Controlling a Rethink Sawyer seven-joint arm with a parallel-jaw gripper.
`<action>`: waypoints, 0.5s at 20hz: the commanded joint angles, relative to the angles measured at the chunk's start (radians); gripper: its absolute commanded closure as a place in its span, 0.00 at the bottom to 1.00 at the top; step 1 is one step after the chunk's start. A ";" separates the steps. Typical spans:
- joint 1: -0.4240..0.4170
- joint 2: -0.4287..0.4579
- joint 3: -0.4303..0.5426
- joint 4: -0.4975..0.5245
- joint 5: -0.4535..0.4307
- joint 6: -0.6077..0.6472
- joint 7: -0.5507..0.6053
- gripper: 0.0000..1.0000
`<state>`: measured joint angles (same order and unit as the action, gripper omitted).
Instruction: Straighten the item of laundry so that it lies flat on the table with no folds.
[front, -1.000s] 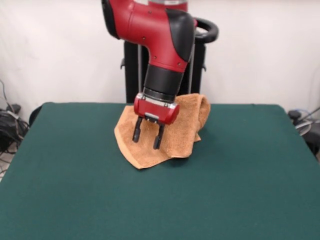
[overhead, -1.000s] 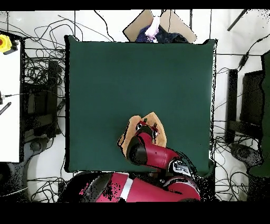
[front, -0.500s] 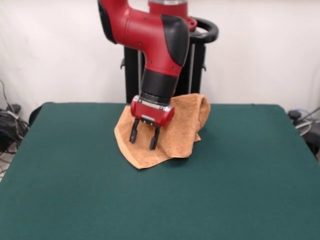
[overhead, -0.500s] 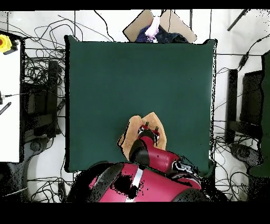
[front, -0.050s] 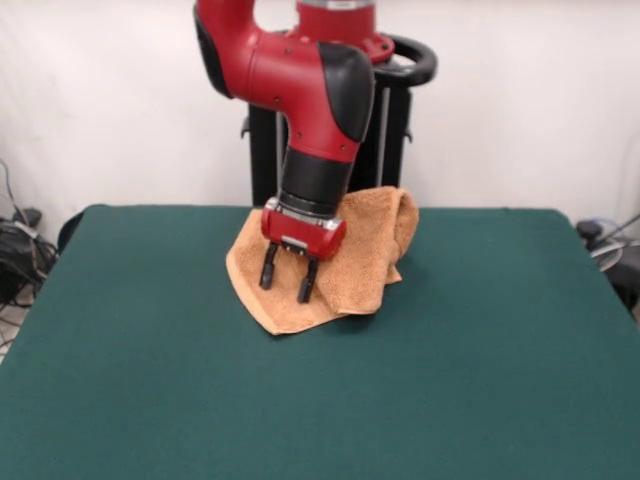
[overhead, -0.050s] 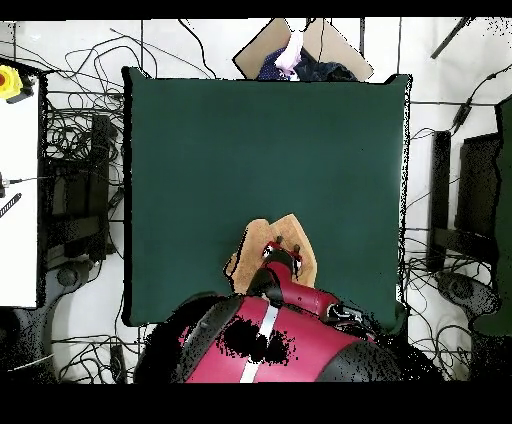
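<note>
One crumpled towel (front, -0.050s: 340, 262) is all the table (front, -0.050s: 320, 400) carries, bunched near the table's far edge just in front of the robot's pedestal, with a thick fold humped along its right side. Over the last second the gripper (front, -0.050s: 285, 280) has shifted slightly left and sunk lower over the towel's near-left portion, its two dark fingers (front, -0.050s: 268, 271) spread apart and holding nothing. In the overhead view the arm still covers part of the towel (overhead, -0.050s: 297, 232), leaving much of the cloth showing. This reads as a descent toward a pinch on the cloth; no fold has been opened yet, so the flattening is barely begun.
</note>
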<state>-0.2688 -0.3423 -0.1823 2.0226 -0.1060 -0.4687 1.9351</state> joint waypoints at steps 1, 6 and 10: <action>-0.006 0.076 0.059 -0.081 0.000 -0.046 0.159 0.00; 0.014 0.089 0.038 -0.091 -0.003 -0.098 0.147 0.00; 0.035 0.089 0.020 -0.096 -0.002 -0.103 0.127 1.00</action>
<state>-0.2609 -0.3262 -0.1909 2.0234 -0.1173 -0.5256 1.9351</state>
